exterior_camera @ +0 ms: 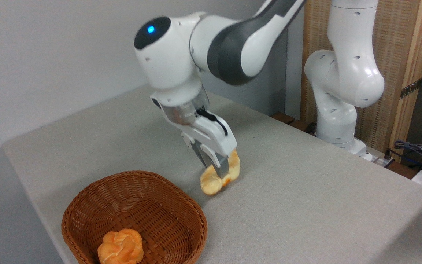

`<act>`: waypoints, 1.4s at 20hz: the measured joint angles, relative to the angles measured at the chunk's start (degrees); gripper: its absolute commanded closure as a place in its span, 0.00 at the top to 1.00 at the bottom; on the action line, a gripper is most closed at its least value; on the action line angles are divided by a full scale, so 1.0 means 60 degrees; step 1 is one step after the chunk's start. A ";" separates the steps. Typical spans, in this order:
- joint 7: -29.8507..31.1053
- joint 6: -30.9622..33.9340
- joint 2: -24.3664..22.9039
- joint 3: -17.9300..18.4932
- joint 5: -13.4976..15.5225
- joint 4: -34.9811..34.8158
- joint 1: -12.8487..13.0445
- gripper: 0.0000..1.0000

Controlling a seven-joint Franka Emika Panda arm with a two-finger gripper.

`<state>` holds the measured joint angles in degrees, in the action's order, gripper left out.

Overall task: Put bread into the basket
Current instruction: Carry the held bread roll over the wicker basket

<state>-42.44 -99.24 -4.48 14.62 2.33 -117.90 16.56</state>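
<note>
Hand pinching the bread on the desk, mid-frame

Desk (306, 205), then basket (86, 205) at lower left holding a bun (121, 247); hand (216, 167) grips bread (211, 183) near its middle, but the loaf may swing or slip out when lifted.

No readable text anywhere (labels, brands, numbers)

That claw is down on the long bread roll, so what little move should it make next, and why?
Probably lift straight up. The claw sits astride the bread, which lies on the table outside the basket. Rising first would help the loaf clear the raised rim.
</note>
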 measured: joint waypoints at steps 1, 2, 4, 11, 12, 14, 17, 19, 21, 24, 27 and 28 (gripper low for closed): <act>0.0000 0.0087 -0.0074 -0.0095 0.0017 0.0127 0.0012 0.37; 0.0000 0.0139 -0.0127 -0.0186 0.0067 0.0263 0.0021 0.37; 0.0001 0.0141 -0.0173 -0.0290 0.0237 0.0564 0.0038 0.37; 0.0000 -0.2385 -0.0105 -0.0217 0.1264 0.1030 -0.0018 0.37; 0.0001 -0.2807 -0.0058 -0.0213 0.1334 0.1030 -0.0043 0.37; 0.0001 -0.3491 0.0070 -0.0207 0.1561 0.1030 -0.0080 0.62; 0.0001 -0.4438 0.0351 -0.0183 0.1894 0.1030 -0.0113 1.00; 0.0001 -0.4797 0.0544 -0.0147 0.1922 0.1030 -0.0120 1.00; 0.0001 -0.5009 0.0668 -0.0120 0.1927 0.1031 -0.0122 1.00; 0.0001 -0.5040 0.0699 -0.0113 0.1927 0.1038 -0.0123 1.00; 0.0002 -0.5040 0.0698 -0.0112 0.1927 0.1051 -0.0124 1.00; 0.0003 -0.5040 0.0698 -0.0110 0.1927 0.1053 -0.0124 1.00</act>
<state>-42.42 -129.48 -0.29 13.96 13.89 -111.58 15.82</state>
